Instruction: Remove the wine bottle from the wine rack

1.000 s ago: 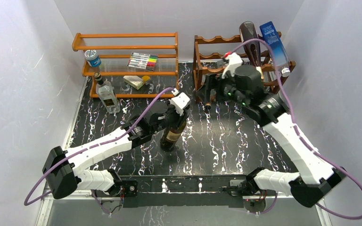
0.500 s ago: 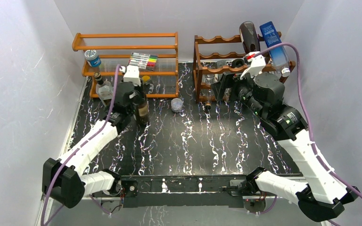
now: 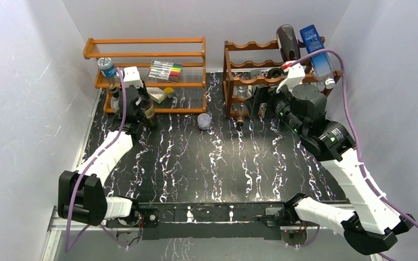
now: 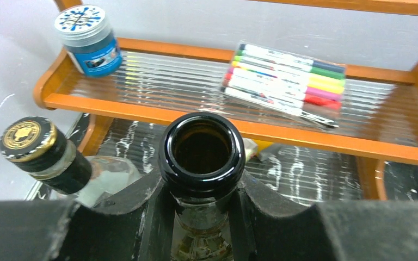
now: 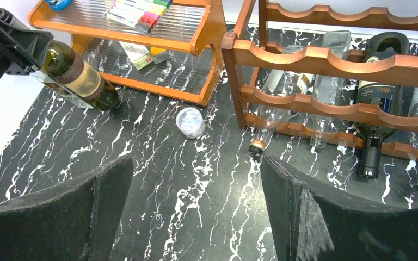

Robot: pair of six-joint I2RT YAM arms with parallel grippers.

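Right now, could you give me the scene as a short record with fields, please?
wine bottle: off the rack, upright, in front of the orange shelf
left gripper: shut on the bottle's neck
right gripper: open, holds nothing, faces the wine rack
other bottles: lying in the rack's cradles
task state: bottle removed, not yet released

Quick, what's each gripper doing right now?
Left gripper: closed on the neck of the wine bottle.
Right gripper: open, holding nothing.
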